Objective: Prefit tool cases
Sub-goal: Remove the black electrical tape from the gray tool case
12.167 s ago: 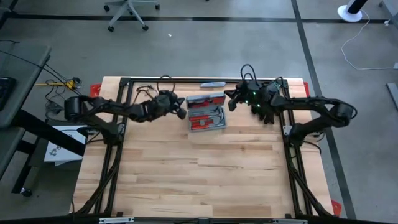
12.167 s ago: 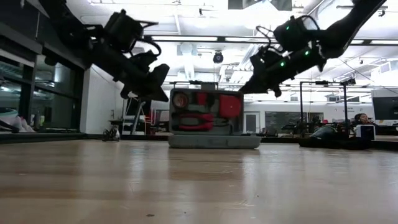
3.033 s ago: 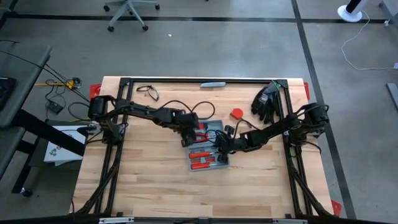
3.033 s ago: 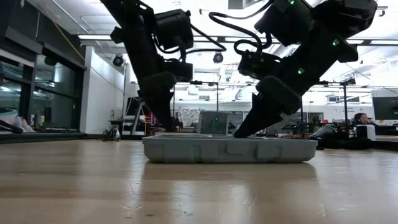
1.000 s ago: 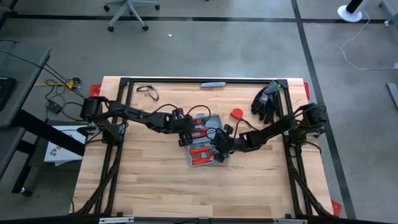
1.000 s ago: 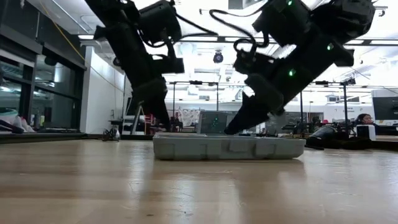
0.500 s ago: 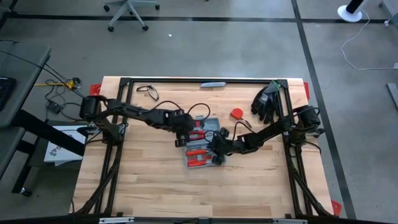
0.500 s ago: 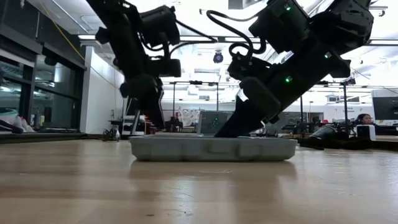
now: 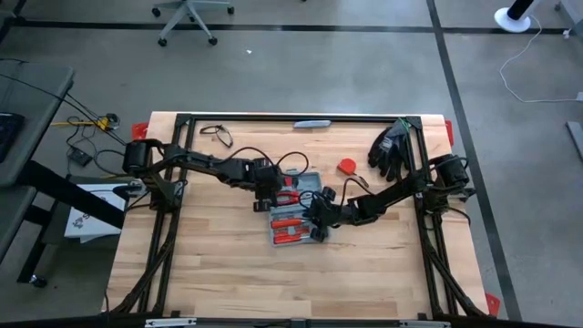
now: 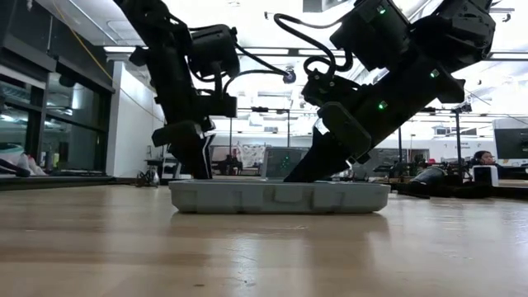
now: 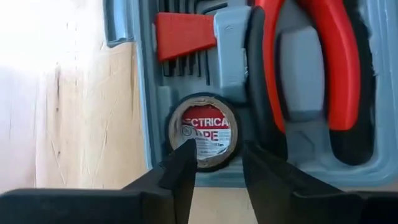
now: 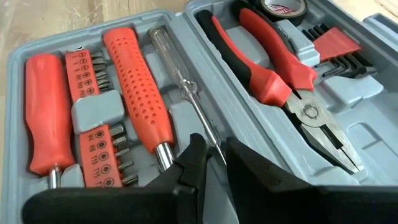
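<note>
The only readable print sits on the roll of tape lying in its round slot of the open tool case: its red-and-white label shows "ECTRICA" above "PE" (the outer letters are cut off by the roll's rim), with smaller print below too small to read.

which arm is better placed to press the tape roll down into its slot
Left. Its hand hangs right over the tape roll at the case's edge, fingers open astride it. The right hand is over the clear screwdriver, in the other half.
</note>
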Controlling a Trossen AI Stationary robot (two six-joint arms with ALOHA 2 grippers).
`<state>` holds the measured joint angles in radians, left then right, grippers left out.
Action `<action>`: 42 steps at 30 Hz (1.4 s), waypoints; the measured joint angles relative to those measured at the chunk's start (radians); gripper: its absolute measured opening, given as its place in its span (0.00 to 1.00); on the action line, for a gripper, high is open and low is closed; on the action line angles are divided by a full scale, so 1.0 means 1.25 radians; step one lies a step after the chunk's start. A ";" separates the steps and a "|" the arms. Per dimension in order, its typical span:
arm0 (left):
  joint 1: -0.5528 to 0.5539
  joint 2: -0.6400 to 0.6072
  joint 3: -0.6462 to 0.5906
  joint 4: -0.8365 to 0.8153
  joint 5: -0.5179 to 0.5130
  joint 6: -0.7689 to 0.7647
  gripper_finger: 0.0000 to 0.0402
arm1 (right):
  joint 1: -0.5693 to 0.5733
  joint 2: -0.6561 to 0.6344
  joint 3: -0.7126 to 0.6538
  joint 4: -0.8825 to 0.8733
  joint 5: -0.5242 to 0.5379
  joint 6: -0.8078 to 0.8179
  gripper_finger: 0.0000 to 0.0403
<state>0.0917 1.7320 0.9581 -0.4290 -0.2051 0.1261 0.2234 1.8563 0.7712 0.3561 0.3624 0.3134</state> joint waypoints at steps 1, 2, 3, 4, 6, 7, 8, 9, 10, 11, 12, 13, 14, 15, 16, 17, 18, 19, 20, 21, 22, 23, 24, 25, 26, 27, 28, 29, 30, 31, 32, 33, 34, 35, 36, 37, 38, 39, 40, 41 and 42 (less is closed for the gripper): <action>0.000 0.005 0.000 0.004 0.006 0.000 0.29 | 0.000 0.000 0.000 0.000 0.000 0.000 0.14; 0.000 0.013 0.001 0.010 0.014 -0.002 0.28 | 0.000 0.000 0.000 0.000 0.000 0.000 0.14; 0.000 0.027 0.002 0.016 0.021 -0.006 0.27 | 0.000 0.000 0.000 0.000 0.000 0.000 0.14; 0.000 0.036 0.002 0.019 0.024 -0.008 0.25 | 0.000 0.000 0.000 0.000 0.000 0.000 0.14; -0.002 0.062 0.003 0.020 0.023 -0.015 0.23 | 0.000 -0.001 0.000 -0.001 0.000 0.000 0.14; -0.003 0.070 0.005 0.025 0.018 -0.019 0.21 | 0.000 -0.001 0.000 -0.001 0.000 0.000 0.14; -0.003 0.078 0.006 0.030 0.010 -0.031 0.19 | 0.000 -0.001 0.000 -0.001 0.000 0.000 0.14; -0.004 0.087 0.007 0.033 -0.001 -0.043 0.17 | 0.000 -0.001 0.000 -0.001 0.001 0.000 0.14; -0.008 0.089 0.008 0.035 -0.015 -0.057 0.15 | 0.000 -0.001 0.000 -0.001 0.001 0.000 0.14; -0.010 0.090 0.008 0.035 -0.030 -0.070 0.12 | 0.000 -0.001 0.000 -0.001 0.001 0.000 0.14; -0.015 0.091 0.008 0.035 -0.046 -0.079 0.08 | 0.000 -0.001 0.000 -0.001 0.002 0.000 0.14; -0.021 0.089 0.007 0.033 -0.065 -0.085 0.05 | 0.000 -0.001 0.000 -0.001 0.003 0.000 0.14; -0.025 0.085 0.006 0.029 -0.078 -0.093 0.03 | -0.001 -0.001 0.000 -0.001 0.004 0.000 0.14; -0.028 0.082 0.003 0.028 -0.087 -0.099 0.03 | -0.001 -0.001 0.000 -0.001 0.005 0.001 0.14; -0.030 0.076 0.001 0.027 -0.092 -0.106 0.02 | -0.001 -0.001 0.000 -0.001 0.006 0.001 0.14; -0.033 0.074 0.000 0.027 -0.097 -0.109 0.02 | -0.001 -0.001 0.000 -0.002 0.010 0.001 0.14; -0.035 0.069 -0.001 0.028 -0.102 -0.113 0.01 | -0.001 -0.001 0.000 -0.001 0.008 0.001 0.14; -0.038 0.064 -0.001 0.028 -0.106 -0.117 0.01 | -0.001 -0.001 0.000 -0.001 0.009 0.002 0.14; -0.040 0.058 -0.002 0.028 -0.110 -0.119 0.01 | -0.001 -0.001 0.000 -0.001 0.009 0.002 0.14; -0.043 0.053 -0.002 0.027 -0.113 -0.120 0.01 | -0.001 -0.001 0.000 -0.001 0.009 0.002 0.14; -0.045 0.044 -0.003 0.029 -0.113 -0.122 0.01 | -0.001 -0.001 0.000 0.000 0.010 0.002 0.14; -0.047 0.035 -0.005 0.023 -0.109 -0.125 0.01 | -0.001 -0.001 0.000 0.000 0.009 0.003 0.14; -0.049 0.027 -0.006 0.020 -0.107 -0.129 0.00 | -0.001 -0.001 0.000 0.000 0.009 0.003 0.14; -0.050 0.018 -0.007 0.017 -0.107 -0.130 0.00 | 0.000 -0.001 0.000 0.000 0.009 0.002 0.14; -0.051 0.009 -0.007 0.015 -0.106 -0.130 0.00 | 0.000 -0.001 0.000 0.000 0.008 0.002 0.14; -0.053 -0.002 -0.007 0.014 -0.109 -0.130 0.00 | 0.000 -0.001 0.000 -0.001 0.008 0.003 0.14; -0.054 -0.015 -0.007 0.014 -0.114 -0.130 0.00 | 0.000 -0.001 0.000 -0.002 0.007 0.002 0.14; -0.054 -0.026 -0.007 0.016 -0.121 -0.130 0.00 | 0.000 -0.002 0.000 -0.004 0.006 0.003 0.14; -0.054 -0.037 -0.006 0.017 -0.128 -0.130 0.00 | 0.000 -0.002 0.000 -0.005 0.006 0.003 0.14; -0.054 -0.046 -0.006 0.016 -0.131 -0.130 0.00 | 0.000 -0.002 0.000 -0.005 0.007 0.003 0.14; -0.054 -0.055 -0.006 0.016 -0.134 -0.130 0.00 | 0.000 -0.002 0.000 -0.005 0.006 0.003 0.14; -0.054 -0.065 -0.006 0.014 -0.137 -0.130 0.00 | 0.000 -0.002 0.000 -0.005 0.006 0.003 0.14; -0.055 -0.076 -0.006 0.013 -0.137 -0.130 0.00 | 0.000 -0.002 0.000 -0.005 0.007 0.002 0.14; -0.055 -0.087 -0.005 0.013 -0.143 -0.129 0.00 | 0.000 -0.002 0.000 -0.006 0.007 0.002 0.14; -0.054 -0.098 -0.004 0.014 -0.145 -0.128 0.00 | 0.000 -0.002 0.000 -0.006 0.006 0.002 0.14; -0.054 -0.107 -0.003 0.013 -0.145 -0.128 0.00 | 0.000 -0.002 0.000 -0.006 0.006 0.002 0.14; -0.054 -0.116 -0.003 0.013 -0.145 -0.127 0.00 | 0.000 -0.002 0.000 -0.006 0.006 0.003 0.14; -0.053 -0.124 -0.003 0.011 -0.141 -0.126 0.00 | 0.000 -0.002 0.000 -0.006 0.006 0.003 0.14; -0.054 -0.132 -0.003 0.007 -0.138 -0.121 0.00 | 0.000 -0.002 0.000 -0.006 0.006 0.003 0.14; -0.054 -0.144 -0.003 0.003 -0.140 -0.121 0.00 | 0.000 -0.002 0.000 -0.006 0.006 0.003 0.14; -0.054 -0.155 -0.003 -0.007 -0.147 -0.121 0.00 | 0.000 -0.002 0.000 -0.006 0.006 0.003 0.14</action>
<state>0.0244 1.5388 0.9548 -0.4381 -0.3888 -0.0250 0.2234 1.8542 0.7708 0.3485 0.3702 0.3168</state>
